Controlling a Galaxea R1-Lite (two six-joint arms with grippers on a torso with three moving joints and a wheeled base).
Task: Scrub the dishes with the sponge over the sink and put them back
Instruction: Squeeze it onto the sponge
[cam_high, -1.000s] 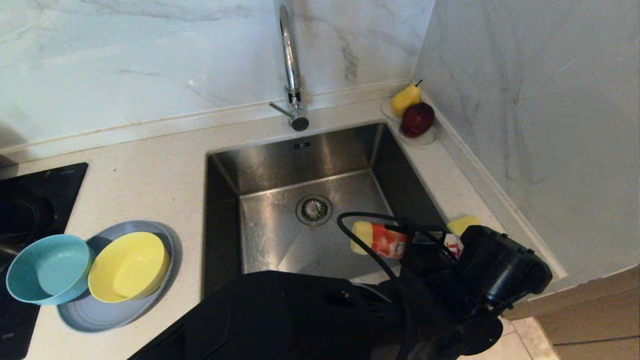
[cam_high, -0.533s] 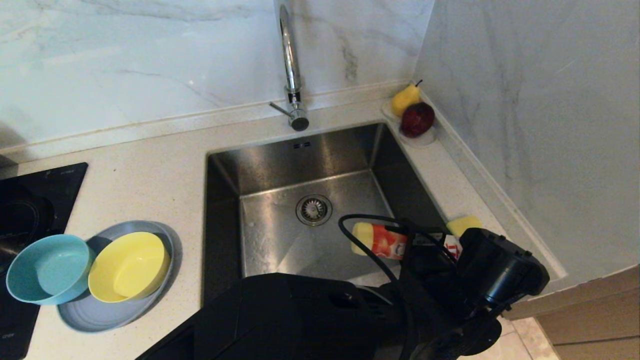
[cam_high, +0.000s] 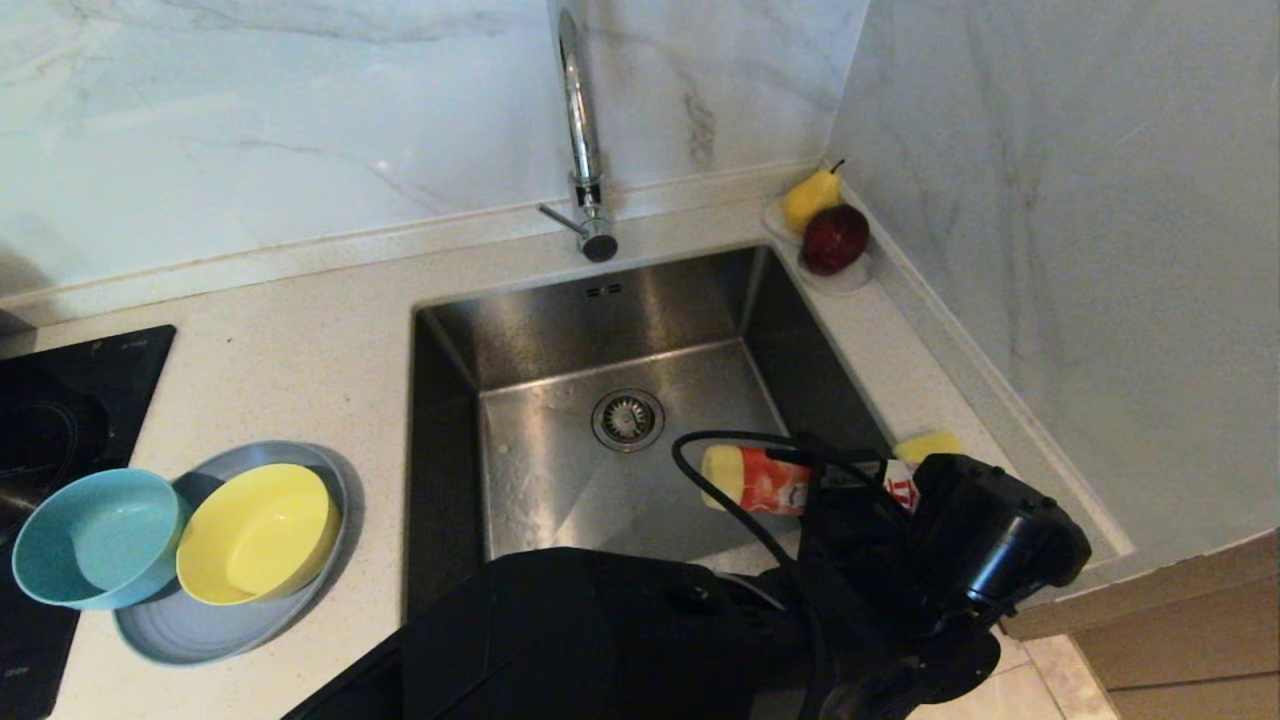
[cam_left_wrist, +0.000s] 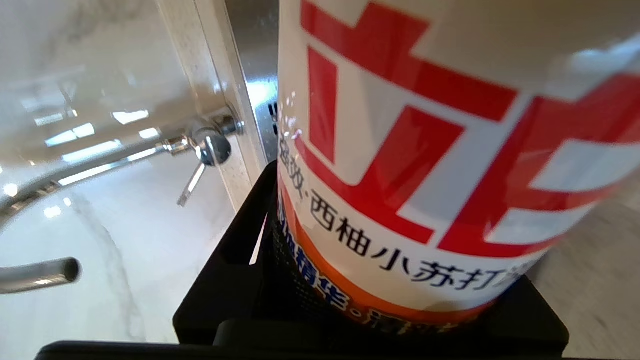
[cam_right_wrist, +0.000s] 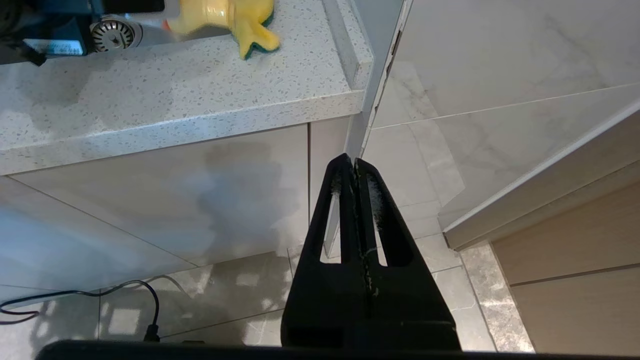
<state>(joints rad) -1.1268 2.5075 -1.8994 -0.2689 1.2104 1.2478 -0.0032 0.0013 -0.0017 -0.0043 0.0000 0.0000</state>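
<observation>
I see the speckled desk running along the marble wall, with the stainless sink set into its middle and the chrome gooseneck tap rising at the far edge. My left arm reaches across the near side of the sink to its right, and the left end effector is closed around a dish-soap bottle with a red and white label, which lies tilted over the near right part of the basin, its yellow base toward the drain strainer; the left wrist view is filled by that label between the black fingers. On the desk to the left of the sink the grey-blue plate carries the yellow bowl, and the teal-blue bowl sits touching its left rim, partly over the black hob. The sponge lies on the desk right of the sink, just beside the held bottle. In the far right corner a small white dish holds a pear and a red apple. My right end effector hangs parked out past the desk edge, fingers pressed together on nothing.
</observation>
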